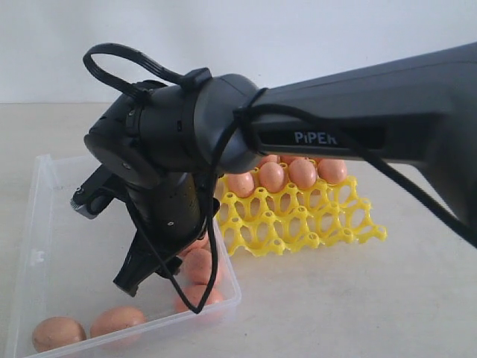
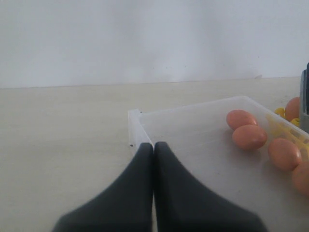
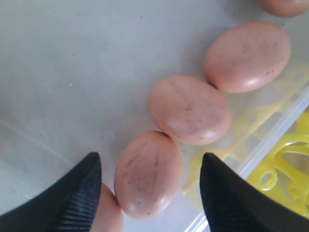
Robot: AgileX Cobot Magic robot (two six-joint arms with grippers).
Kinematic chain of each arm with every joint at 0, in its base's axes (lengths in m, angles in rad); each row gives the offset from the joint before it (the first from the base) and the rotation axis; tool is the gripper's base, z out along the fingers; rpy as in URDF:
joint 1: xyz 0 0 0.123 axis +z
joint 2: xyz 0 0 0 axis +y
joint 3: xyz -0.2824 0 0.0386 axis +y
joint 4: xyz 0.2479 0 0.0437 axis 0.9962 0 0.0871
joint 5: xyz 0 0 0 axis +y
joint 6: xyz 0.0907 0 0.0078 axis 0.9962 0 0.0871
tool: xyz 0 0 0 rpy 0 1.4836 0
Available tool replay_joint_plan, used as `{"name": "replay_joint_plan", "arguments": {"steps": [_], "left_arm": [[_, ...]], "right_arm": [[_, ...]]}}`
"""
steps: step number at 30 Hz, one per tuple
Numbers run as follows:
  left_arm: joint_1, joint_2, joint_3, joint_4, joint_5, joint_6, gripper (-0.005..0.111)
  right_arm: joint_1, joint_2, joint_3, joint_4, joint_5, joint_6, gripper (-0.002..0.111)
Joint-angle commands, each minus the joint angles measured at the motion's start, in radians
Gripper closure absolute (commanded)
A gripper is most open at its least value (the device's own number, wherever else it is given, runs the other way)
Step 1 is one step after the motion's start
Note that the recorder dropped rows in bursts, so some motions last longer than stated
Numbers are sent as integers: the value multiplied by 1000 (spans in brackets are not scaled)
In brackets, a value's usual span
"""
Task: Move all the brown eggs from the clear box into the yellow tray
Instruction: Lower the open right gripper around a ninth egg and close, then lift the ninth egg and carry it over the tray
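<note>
The brown eggs (image 3: pixel 188 108) are small, smooth ovals of pinkish-brown shell with faint dark speckles and fine hairline marks. Some lie in the clear box (image 1: pixel 30 246), a shallow transparent plastic box with rounded corners and a raised rim. Others sit in the yellow tray (image 1: pixel 298 220), a bright yellow openwork plastic lattice of round cups just beside the box. In the exterior view four eggs show in full in a row of the tray, with parts of more behind them, and at least four lie on the box floor. The right wrist view shows several touching in a line along the box wall. The right gripper (image 3: pixel 150 157) hangs over the box with its jaws spread, a black ribbed finger on each side of one egg, touching neither side. The left gripper (image 2: pixel 153 147) is near a corner of the box, fingers pressed together on nothing.
</note>
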Motion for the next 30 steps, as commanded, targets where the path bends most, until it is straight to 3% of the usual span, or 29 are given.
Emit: {"name": "replay_joint_plan", "arguments": {"steps": [1, 30], "left_arm": [[-4, -3, -3, -5, -1, 1, 111], [-4, -3, -3, -5, -1, 1, 111]], "right_arm": [[-5, -4, 1, 7, 4, 14, 50], [-13, 69, 1, 58, 41, 6, 50]]}}
